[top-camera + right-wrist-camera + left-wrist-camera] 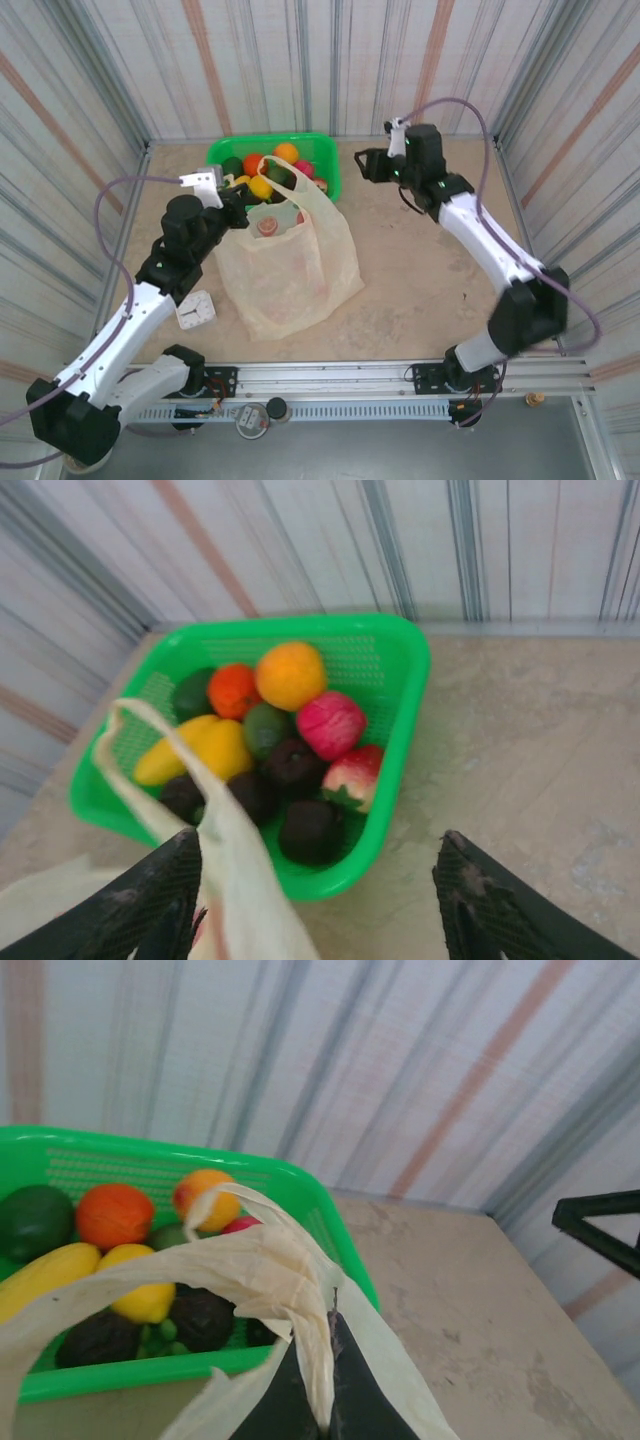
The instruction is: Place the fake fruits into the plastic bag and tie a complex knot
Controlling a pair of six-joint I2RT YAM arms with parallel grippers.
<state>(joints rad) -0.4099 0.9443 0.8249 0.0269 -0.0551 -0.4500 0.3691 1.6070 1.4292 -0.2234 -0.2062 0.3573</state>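
Observation:
The cream-yellow plastic bag [290,270] stands open on the table in front of a green basket [325,145]. The basket holds several fake fruits [262,165]: orange [290,675], pink [330,723], yellow [210,745] and dark ones. A reddish fruit [268,226] slice is printed on the bag. My left gripper [333,1325] is shut on a strip of the bag's rim [300,1290], holding the mouth up beside the basket. My right gripper [320,880] hangs open over the table just right of the basket, nothing between its fingers [500,900]. The bag's handle loop [215,830] rises by its left finger.
A small white square device [196,310] lies on the table by the left arm. Corrugated walls close in the back and both sides. Bare tabletop [430,270] stretches right of the bag. A metal rail [400,385] runs along the near edge.

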